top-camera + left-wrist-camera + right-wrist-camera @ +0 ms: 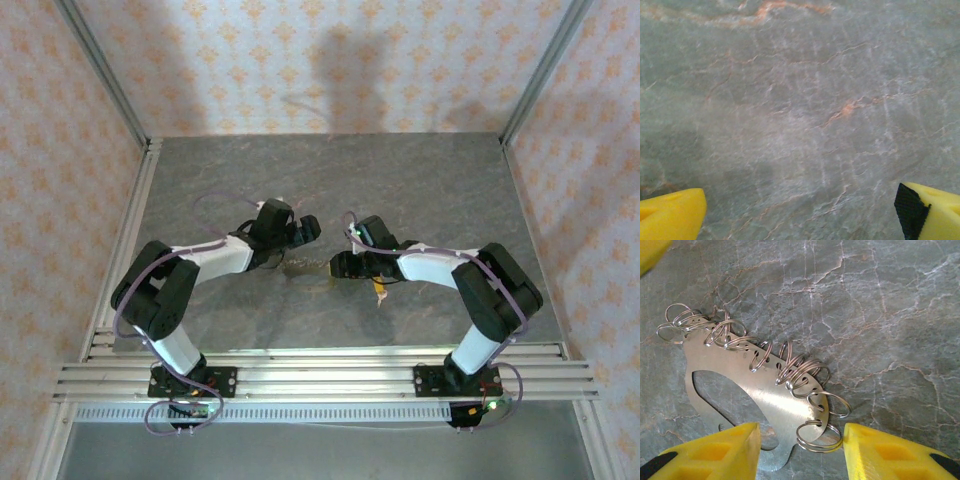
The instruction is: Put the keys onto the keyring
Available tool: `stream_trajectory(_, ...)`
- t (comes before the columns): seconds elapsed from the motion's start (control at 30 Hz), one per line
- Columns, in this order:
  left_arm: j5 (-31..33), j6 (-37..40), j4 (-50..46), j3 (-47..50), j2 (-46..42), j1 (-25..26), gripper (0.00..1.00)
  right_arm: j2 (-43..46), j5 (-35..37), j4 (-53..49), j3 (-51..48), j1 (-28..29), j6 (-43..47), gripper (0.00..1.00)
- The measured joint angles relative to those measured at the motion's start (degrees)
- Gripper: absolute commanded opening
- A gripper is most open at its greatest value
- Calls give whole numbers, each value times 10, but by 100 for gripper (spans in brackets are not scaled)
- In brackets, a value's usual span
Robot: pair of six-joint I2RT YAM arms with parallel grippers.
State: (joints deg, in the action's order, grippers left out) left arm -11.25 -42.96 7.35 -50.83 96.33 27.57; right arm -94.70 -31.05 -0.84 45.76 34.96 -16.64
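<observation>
From above, the grey marbled surface [420, 180] is boxed in by patterned walls, with aluminium rails [320, 372] across 6 o'clock. Both arms fold in toward the middle. The keyring [303, 268] lies flat there as a faint pale shape. The left end effector [306, 232] is near its 12 o'clock and the right end effector [336, 265] is just at its 3 o'clock. A tiny orange-yellow key [380, 290] sits by the right forearm, at 4 o'clock of the keyring and apart from it. The whole far half toward 12 o'clock is bare slab.

At the left wrist, the left end effector [800, 215] is spread wide, its yellow fingertips [670, 217] at 7 and 5 o'clock over veined stone.

At the right wrist, the keyring [765, 400] is a flat silvery plate with an oval cut-out and a row of split rings along its upper edge. The right end effector [802, 437] stands apart, gripping nothing, its yellow pads [890, 455] straddling the plate's near end. Bare stone runs from 12 to 4 o'clock.
</observation>
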Motion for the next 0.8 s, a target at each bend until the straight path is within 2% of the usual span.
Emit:
stream_trajectory(0.23,-24,0,-47,-2,-73,2,98,0,2,-1,0,0,7,46)
stream_trajectory(0.47,-32,-1,-87,22,-171,31,98,-1,2,-14,6,0,26,43)
stream_trajectory(0.8,-29,-7,-111,68,-205,40,99,-1,1,-24,6,0,38,36)
